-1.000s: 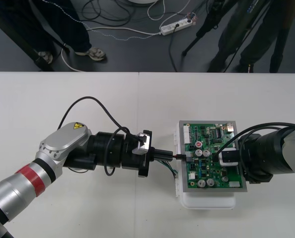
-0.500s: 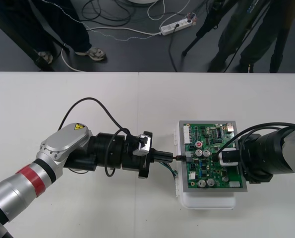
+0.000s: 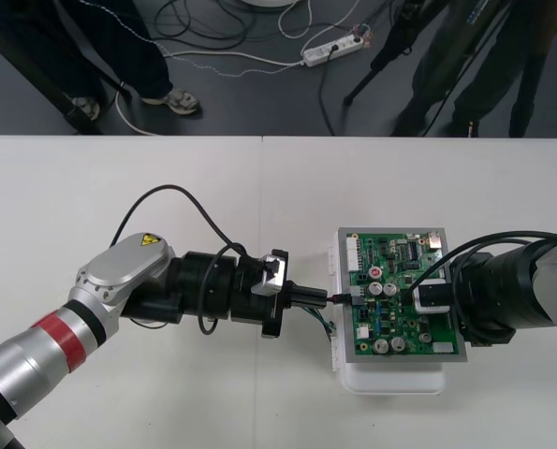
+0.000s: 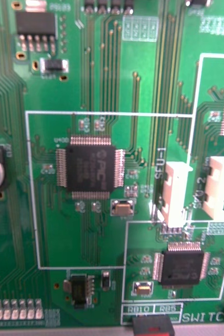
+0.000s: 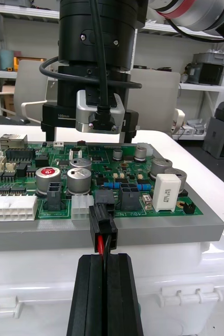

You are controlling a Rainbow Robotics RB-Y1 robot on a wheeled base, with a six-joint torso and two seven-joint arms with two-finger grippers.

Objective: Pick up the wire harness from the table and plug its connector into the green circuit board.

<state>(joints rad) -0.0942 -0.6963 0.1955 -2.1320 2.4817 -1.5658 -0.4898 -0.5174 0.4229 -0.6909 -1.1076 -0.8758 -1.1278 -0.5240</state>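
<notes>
Black fingers (image 5: 88, 294) of the left gripper (image 3: 323, 296) are pressed together on the wire harness (image 5: 104, 245). I can see its red and black wires pinched between them just behind the plug (image 5: 102, 223). From the left wrist camera, that small black plug stands at the green circuit board (image 5: 143, 173), up against a black socket on the edge facing the gripper. I cannot tell whether it is fully seated. From above, the gripper points straight at the board's left edge, about halfway along it. A loose loop of thin wire (image 3: 322, 321), green among it, sags between the gripper and the board.

The board sits on a grey plate (image 5: 153, 231) over a white base (image 3: 395, 379). Capacitors, a white resistor block and white headers stand near the plug.

The right gripper (image 3: 434, 297) is over the board's right half, reaching in from that side. Its camera block shows from the left wrist, standing above the board's far part. Its own camera looks flat down onto chips and white connectors on the board (image 4: 91, 79). The gripper's fingers are apart.

The white base lies on the plain light table (image 3: 166, 178).
</notes>
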